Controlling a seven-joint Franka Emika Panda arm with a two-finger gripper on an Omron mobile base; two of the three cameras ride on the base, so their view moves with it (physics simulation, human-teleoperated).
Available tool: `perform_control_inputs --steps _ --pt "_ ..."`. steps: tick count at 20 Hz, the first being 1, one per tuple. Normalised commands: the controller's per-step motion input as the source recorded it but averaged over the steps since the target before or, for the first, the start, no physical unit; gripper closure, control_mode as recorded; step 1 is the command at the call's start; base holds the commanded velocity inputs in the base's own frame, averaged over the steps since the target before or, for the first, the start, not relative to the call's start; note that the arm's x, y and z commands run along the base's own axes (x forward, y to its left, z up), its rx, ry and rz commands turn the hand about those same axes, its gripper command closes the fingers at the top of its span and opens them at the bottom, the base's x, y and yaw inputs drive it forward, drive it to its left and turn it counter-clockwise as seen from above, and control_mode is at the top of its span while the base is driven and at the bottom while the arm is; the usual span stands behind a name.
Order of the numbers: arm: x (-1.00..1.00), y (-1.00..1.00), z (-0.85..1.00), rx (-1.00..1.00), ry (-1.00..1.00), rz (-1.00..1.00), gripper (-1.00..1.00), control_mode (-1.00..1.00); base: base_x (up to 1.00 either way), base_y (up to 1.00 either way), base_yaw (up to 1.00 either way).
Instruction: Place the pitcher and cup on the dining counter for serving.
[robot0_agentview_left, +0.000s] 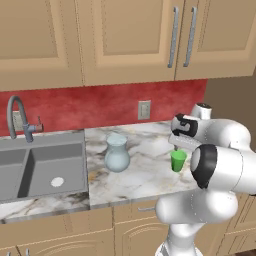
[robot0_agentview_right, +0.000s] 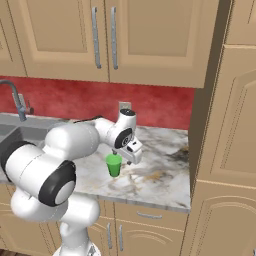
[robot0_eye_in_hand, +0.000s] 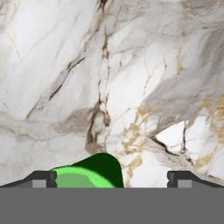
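Note:
The small green cup (robot0_agentview_left: 178, 161) (robot0_agentview_right: 114, 165) stands upright on the marble sink counter (robot0_agentview_left: 145, 175), near its right end. My gripper (robot0_agentview_left: 176, 148) (robot0_agentview_right: 125, 157) (robot0_eye_in_hand: 111, 178) hovers just above it, open and pointing down. In the hand view the cup's rim (robot0_eye_in_hand: 83, 175) lies between the fingertips, close to the left fingertip (robot0_eye_in_hand: 41, 179). The pale blue-grey pitcher (robot0_agentview_left: 117, 155) stands upright to the cup's left, a few hand widths away and untouched. The dining counter is out of view.
A grey sink (robot0_agentview_left: 35, 170) with a faucet (robot0_agentview_left: 17, 117) takes up the counter's left part. Upper cabinets (robot0_agentview_left: 130, 35) hang overhead. A tall tan cabinet side (robot0_agentview_right: 220, 125) closes the counter's right end. An outlet (robot0_agentview_left: 144, 109) sits on the red backsplash.

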Motion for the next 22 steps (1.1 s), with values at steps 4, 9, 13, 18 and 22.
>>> perform_control_inputs --steps 4,9,13,18,22 --pt "-0.19 0.0 -0.04 0.0 0.01 0.0 -1.0 -1.0 0.0 0.0 0.0" --pt "-0.24 0.0 -0.26 0.0 0.08 0.0 -1.0 -1.0 0.0 0.0 0.0" --pt "-0.29 0.0 -0.1 0.0 0.01 0.0 -1.0 -1.0 0.0 0.0 0.0" --pt "-0.02 0.0 -0.22 0.0 0.02 0.0 -1.0 -1.0 0.0 0.0 0.0" --pt "0.03 0.0 -0.36 0.0 0.03 0.0 -1.0 -1.0 0.0 0.0 0.0"
